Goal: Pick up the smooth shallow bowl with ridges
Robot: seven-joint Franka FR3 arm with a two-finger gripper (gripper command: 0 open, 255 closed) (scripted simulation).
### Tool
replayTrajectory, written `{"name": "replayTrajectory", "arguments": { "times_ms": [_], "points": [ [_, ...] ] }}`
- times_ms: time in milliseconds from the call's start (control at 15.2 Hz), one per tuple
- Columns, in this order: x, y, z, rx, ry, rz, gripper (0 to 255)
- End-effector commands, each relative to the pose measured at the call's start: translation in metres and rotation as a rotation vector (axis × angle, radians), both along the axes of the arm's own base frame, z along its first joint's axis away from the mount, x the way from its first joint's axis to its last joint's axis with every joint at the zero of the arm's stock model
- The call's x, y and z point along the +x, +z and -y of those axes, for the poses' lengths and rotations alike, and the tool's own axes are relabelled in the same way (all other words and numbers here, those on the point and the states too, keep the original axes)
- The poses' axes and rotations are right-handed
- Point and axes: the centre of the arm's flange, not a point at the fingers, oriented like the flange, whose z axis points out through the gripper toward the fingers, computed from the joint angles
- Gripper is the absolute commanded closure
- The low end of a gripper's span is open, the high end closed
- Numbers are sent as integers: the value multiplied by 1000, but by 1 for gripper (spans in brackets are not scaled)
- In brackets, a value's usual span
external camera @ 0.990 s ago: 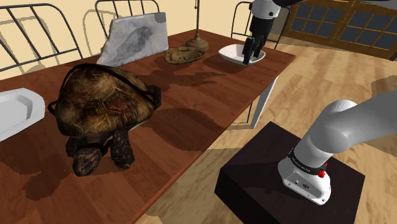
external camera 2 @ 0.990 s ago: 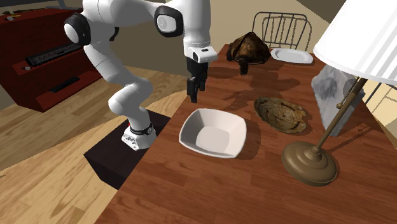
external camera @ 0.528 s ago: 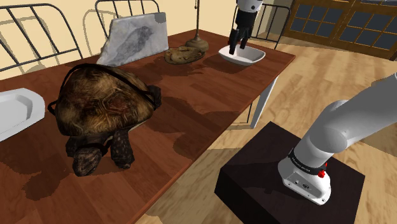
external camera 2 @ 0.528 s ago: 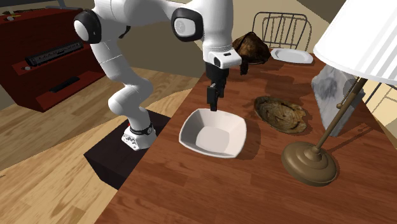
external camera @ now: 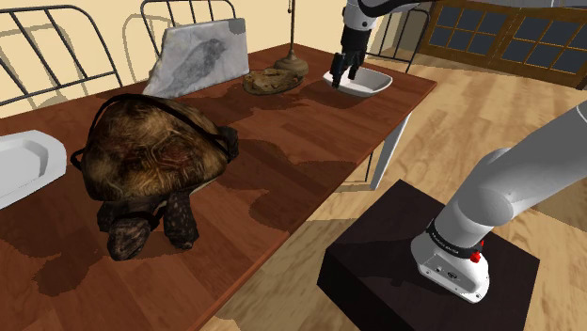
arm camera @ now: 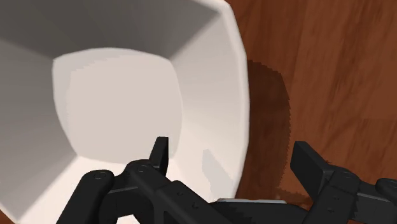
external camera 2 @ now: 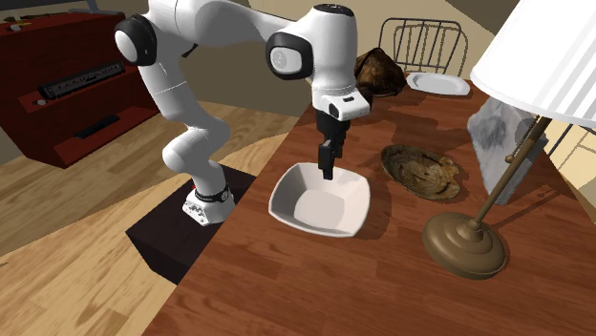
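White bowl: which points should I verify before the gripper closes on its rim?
1. Fingers open: ok, they stand apart.
2. Bowl rim between them: ok, one finger inside, one over the table.
3. Gripper low enough: cannot tell.
4. Bowl held: not ok, nothing clasped.
5. Brown dish and lamp apart from bowl: ok.

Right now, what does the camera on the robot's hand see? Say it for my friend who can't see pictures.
A white bowl with a smooth, shallow inside sits on a brown wooden table, seen close from above. The black gripper is open, with the bowl's rim between its fingers: one over the inside, one over the table.
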Motion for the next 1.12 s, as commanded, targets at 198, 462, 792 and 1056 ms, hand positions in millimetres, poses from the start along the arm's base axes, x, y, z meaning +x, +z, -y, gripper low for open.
{"name": "replayTrajectory", "arguments": {
  "times_ms": [198, 462, 792, 1056],
  "points": [
    [0, -8, 0, 0, 0, 1, 255],
    [0, -8, 0, 0, 0, 1, 255],
    [1, -3, 0, 0, 0, 1, 255],
    [1, 19, 0, 0, 0, 1, 255]
  ]
}}
